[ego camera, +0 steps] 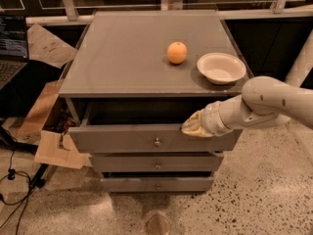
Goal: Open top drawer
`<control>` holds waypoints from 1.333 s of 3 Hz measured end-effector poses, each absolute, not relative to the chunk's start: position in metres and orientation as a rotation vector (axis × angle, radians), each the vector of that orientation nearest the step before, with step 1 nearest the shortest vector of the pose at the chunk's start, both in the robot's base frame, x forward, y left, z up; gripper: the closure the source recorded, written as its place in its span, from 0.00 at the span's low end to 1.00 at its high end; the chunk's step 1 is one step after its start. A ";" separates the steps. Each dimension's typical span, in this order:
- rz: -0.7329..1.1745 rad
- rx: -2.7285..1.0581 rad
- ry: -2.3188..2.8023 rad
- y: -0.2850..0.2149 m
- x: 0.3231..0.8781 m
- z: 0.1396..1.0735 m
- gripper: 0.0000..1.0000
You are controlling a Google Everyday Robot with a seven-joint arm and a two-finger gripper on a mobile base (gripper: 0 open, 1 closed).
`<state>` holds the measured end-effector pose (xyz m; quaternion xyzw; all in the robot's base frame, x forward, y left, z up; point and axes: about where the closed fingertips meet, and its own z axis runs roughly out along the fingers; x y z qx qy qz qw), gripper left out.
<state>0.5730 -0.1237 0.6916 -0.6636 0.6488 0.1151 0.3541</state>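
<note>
- Cream hand [194, 127] of mine sits on the upper edge of the top drawer [122, 140], right of centre, touching the front panel's rim.
- Can't tell whether the hand is clenched on that rim or released; the view doesn't resolve it.
- My arm [266, 102] comes in from the right, roughly level, crossing the cabinet's right front corner.
- Top drawer is partly open: its grey front stands forward of the cabinet body, with a dark gap showing behind it under the surface [122, 53].
- Its knob [157, 142] is at panel centre, left of my hand and apart from it.
- Two lower drawers [156, 163] sit below it, both further back than the top front.
- On the surface: an orange [177, 52] near the middle, a white bowl [221, 68] just to its right near the right edge, the two apart.
- Cardboard [51, 148] leans on the floor left of the cabinet; a laptop [12, 45] sits at the far left edge.
</note>
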 end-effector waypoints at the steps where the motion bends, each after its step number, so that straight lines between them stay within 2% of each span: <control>1: 0.267 -1.694 1.652 -0.120 0.588 0.700 1.00; 2: 0.209 -1.662 1.618 -0.118 0.612 0.717 1.00; 4: 0.209 -1.666 1.630 -0.118 0.611 0.712 1.00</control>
